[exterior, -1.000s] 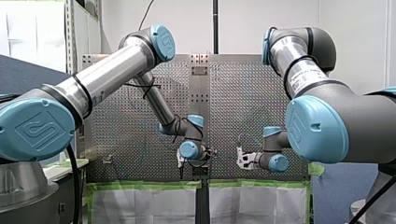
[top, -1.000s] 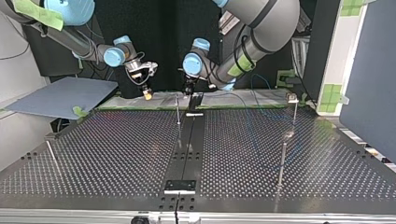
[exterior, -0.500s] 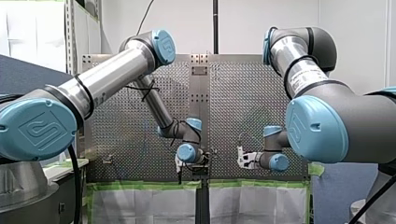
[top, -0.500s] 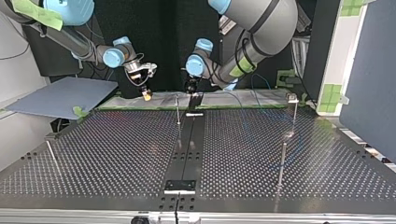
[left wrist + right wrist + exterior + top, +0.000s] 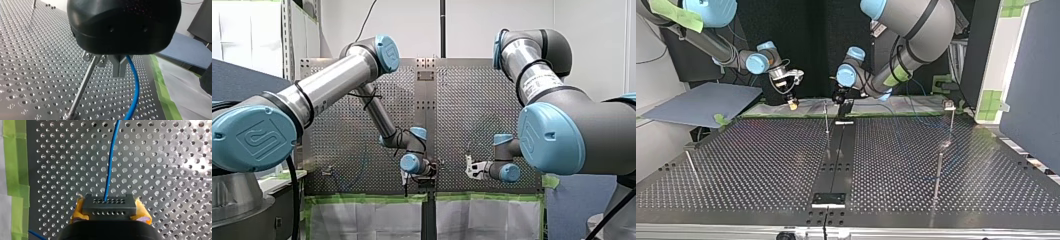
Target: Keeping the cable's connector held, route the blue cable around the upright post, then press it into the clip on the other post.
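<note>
1. At the front view's left, a short clip post [image 5: 328,170] stands well apart from both grippers. I judge it to be the clip post by its small head. The clip itself is too small to make out.
2. Next to it, the cable [image 5: 360,172] sags in a loose blue loop over the counter [image 5: 462,100]. That slack could catch on a wrong post or fall on the wrong side.
3. The left gripper [image 5: 119,74] hangs just beside the post [image 5: 81,90]. Its metal fingers look pressed together on the cable, which runs down past them. The post is very near the black body, so a sideways move could knock it. If the cable slips through the fingers, the wrap goes slack.
4. The right gripper [image 5: 110,213] pinches the connector [image 5: 109,205] between yellow-padded fingers. The cable leaves it straight ahead. A hard pull from the other arm could drag the connector out or kink the cable at its root.
5. No container shows in any view.
</note>
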Available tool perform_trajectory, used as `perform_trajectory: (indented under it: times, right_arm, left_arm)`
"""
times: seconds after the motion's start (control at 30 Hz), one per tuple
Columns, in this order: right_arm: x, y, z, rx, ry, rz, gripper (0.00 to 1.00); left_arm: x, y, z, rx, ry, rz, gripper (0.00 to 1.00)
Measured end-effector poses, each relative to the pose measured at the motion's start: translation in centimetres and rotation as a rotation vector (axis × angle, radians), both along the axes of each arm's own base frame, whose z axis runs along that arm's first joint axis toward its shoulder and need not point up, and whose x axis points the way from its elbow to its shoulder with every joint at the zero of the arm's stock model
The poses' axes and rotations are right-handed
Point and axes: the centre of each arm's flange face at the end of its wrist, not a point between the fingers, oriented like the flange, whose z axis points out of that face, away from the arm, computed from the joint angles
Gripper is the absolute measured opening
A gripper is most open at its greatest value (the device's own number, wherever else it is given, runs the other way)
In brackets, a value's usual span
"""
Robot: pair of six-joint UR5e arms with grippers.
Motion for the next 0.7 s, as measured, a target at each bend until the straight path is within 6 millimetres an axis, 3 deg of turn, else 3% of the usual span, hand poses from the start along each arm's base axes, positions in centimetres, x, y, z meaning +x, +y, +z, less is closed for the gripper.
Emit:
perform_trajectory:
  times: [0.7]
  right_arm:
    - [0.7,-1.5,1.1,-0.016,-0.105,-0.007,0.00]
  left_arm:
    - [2.9,-1.5,2.4,-0.145,0.003,-0.023,0.00]
